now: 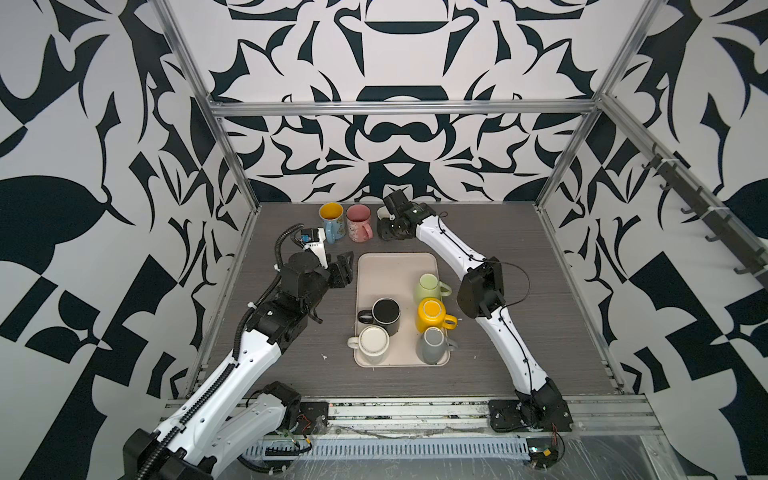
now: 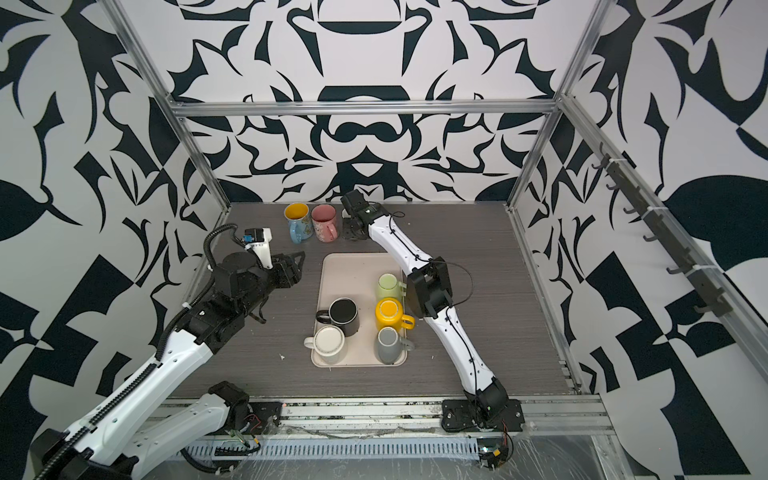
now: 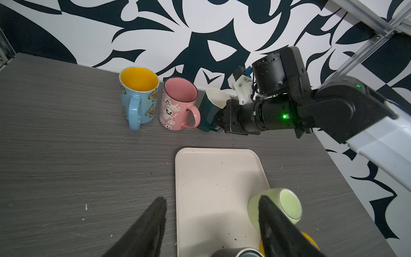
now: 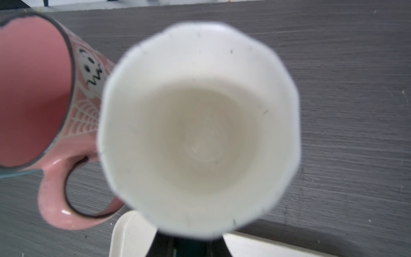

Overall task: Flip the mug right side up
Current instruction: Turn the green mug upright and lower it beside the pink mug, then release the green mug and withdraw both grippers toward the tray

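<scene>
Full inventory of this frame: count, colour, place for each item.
table: 1, grey woodgrain, under everything
tray: 1, beige, mid-table
green mug: 1, pale green, tray's right column, far end, upside down
yellow mug: 1, yellow, right column, middle, upside down
grey mug: 1, grey, right column, near end, upside down
black mug: 1, black, tray's left column, upside down
white mug: 1, white, left column, near end, upside down
blue mug: 1, blue, yellow inside, back of table, upright
pink mug: 1, pink, beside blue mug, upright
teal mug: 1, dark teal, white inside, beside pink mug, upright
left gripper: 1, black, open, beside tray's far end
right gripper: 1, black, just opening at teal mug's handle
</scene>
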`<act>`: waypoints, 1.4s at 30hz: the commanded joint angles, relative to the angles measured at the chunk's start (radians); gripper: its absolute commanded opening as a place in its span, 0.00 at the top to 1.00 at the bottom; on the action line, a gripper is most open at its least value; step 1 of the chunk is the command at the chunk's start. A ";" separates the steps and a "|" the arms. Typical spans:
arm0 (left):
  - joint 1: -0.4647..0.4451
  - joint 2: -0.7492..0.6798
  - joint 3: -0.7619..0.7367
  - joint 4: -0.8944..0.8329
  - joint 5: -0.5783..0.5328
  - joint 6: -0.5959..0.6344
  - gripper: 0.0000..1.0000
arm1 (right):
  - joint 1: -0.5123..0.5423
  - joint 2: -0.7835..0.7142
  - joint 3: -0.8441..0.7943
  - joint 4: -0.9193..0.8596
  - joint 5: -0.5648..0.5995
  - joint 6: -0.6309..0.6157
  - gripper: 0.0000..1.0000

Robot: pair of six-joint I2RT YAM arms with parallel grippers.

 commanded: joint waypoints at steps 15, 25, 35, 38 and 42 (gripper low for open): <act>0.008 -0.012 0.009 -0.013 0.003 0.003 0.31 | 0.005 -0.018 0.049 0.075 -0.024 0.026 0.78; 0.008 -0.012 0.006 -0.013 0.011 0.001 0.31 | 0.004 -0.040 0.020 0.066 -0.030 0.034 0.74; 0.008 -0.006 0.006 -0.011 0.021 -0.003 0.31 | 0.004 -0.059 -0.039 0.059 -0.040 0.037 0.62; 0.008 -0.008 0.007 -0.010 0.025 -0.004 0.31 | 0.006 -0.072 -0.056 0.062 -0.042 0.035 0.60; 0.008 -0.010 0.008 -0.008 0.027 -0.004 0.31 | 0.007 -0.089 -0.076 0.063 -0.045 0.035 0.57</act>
